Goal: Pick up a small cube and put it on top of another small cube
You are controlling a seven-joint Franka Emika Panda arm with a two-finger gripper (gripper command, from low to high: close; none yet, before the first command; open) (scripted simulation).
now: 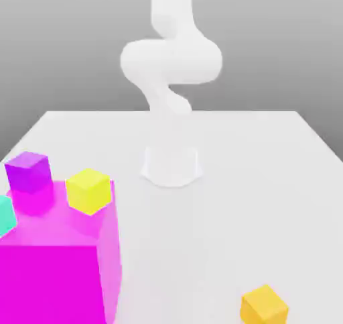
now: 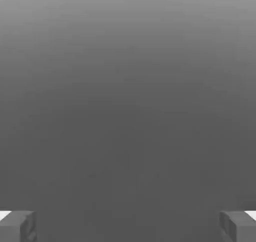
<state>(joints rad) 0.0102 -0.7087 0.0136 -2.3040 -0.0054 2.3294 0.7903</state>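
Exterior view: the white table [image 1: 268, 182] carries the arm [image 1: 171, 61], whose round base stands near the table's centre, with the upper links curling up toward 12 o'clock. The small orange cube [image 1: 264, 305] lies on the table at about 5 o'clock from the base, well apart from everything else. The lemon-yellow cube [image 1: 88, 190] sits at about 8 o'clock from the base, by the big magenta block's [image 1: 57, 269] top far corner; whether it rests on that top I cannot tell. The purple cube [image 1: 29, 172] is at 9 o'clock from the yellow one, and a teal cube [image 1: 5, 215] shows at the picture's edge. Hand view: the gripper [image 2: 128, 226] faces plain grey, its two fingertips [image 2: 17, 226] spread wide apart with nothing between them.
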